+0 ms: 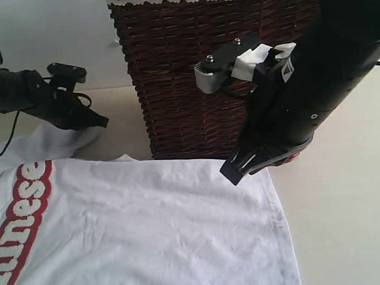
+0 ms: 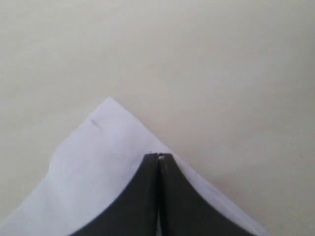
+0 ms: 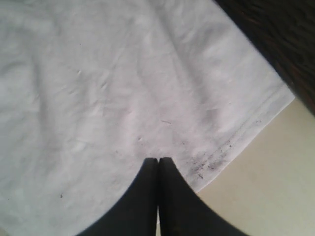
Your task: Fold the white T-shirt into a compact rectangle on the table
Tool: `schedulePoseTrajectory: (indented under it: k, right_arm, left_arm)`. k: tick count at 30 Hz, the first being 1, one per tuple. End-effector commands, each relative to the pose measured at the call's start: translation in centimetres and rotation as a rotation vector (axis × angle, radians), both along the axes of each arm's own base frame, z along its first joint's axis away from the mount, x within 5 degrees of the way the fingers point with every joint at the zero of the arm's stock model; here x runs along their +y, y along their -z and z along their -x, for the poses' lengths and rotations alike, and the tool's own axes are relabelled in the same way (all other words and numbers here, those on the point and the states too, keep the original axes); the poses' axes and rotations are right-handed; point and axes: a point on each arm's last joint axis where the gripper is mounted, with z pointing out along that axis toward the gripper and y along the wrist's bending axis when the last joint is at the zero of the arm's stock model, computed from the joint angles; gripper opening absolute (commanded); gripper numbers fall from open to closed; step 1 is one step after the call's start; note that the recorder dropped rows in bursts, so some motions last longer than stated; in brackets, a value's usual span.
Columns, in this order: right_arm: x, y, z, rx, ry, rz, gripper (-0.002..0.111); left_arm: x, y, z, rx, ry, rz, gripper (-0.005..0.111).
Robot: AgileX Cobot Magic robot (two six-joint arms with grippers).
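Layout at the fold's start. The white T-shirt (image 1: 150, 230) lay spread flat on the table (image 1: 351, 203), its far edge just beside the wicker basket (image 1: 173, 85). The left gripper (image 2: 158, 157) hung over a sleeve corner and the right gripper (image 3: 158, 160) over the hem corner. Both pairs of jaws were pressed together, holding nothing.

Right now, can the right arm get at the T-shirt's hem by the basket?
Probably yes: the right gripper, shut, is right over the white T-shirt near its hem, with nothing between. The basket stands close by, not across the path.
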Motion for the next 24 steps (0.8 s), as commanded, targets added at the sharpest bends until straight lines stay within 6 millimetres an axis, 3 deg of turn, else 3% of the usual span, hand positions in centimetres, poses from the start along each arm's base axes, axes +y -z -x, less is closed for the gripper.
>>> schedulePoseTrajectory:
  k: [1,6,13,16,24]
  right_arm:
    - [0.0,-0.3,-0.1,-0.010,0.002,-0.008,0.000]
    - [0.0,-0.3,-0.1,-0.009,0.003,-0.010,0.000]
    - [-0.1,-0.3,0.0,0.003,0.002,-0.007,0.000]
    - [-0.1,-0.2,0.1,0.012,0.000,-0.003,0.000]
    - [-0.1,-0.2,0.1,0.008,0.000,-0.002,0.000]
  left_arm:
    - [1.5,-2.2,-1.7,-0.065,-0.058,0.035,0.000]
    - [1.9,-4.0,-2.2,-0.048,-0.062,0.053,0.000]
    - [1.6,-5.8,-0.2,0.131,0.051,0.015,0.000]
    - [1.5,-4.7,1.0,0.248,0.084,0.009,0.000]
    - [1.2,0.0,1.8,0.321,0.106,0.046,0.000]
